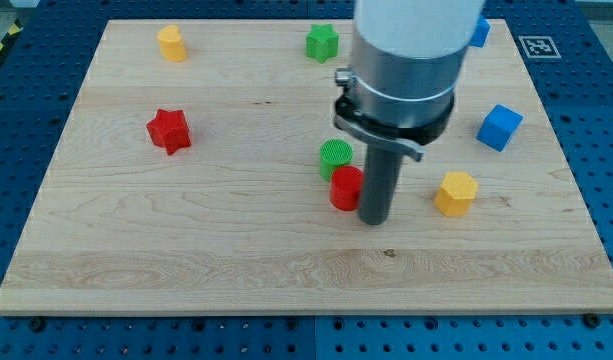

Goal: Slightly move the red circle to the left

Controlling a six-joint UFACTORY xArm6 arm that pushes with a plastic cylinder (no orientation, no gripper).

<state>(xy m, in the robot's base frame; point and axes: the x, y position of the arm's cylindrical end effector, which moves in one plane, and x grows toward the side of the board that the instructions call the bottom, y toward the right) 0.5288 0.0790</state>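
1. Jaws: none on this arm, so nothing is held; it ends in a dark rod, and my tip [374, 219] sits on the worktop [286, 270], touching or just beside the view's right side of the red circle [345, 187].
2. Red circle: a short red cylinder near the board's middle, a little toward the view's bottom and right. Whether the tip actually presses on it cannot be told.
3. Green circle [335, 154]: just beside the red circle, toward the view's top and slightly left; the two look to be touching or nearly so.
4. Red star [169, 130]: well apart, at the view's left.
5. Yellow block [171, 43], shape unclear, near the top left corner.
6. Green star [323, 42] at the view's top, near centre.
7. Yellow hexagon-like block [456, 193] at the view's right of the tip, near but apart.
8. Blue cube [499, 127] further to the view's right, above the yellow one.
9. Another blue block [479, 32] at the top, mostly hidden behind the arm's grey body [406, 60].
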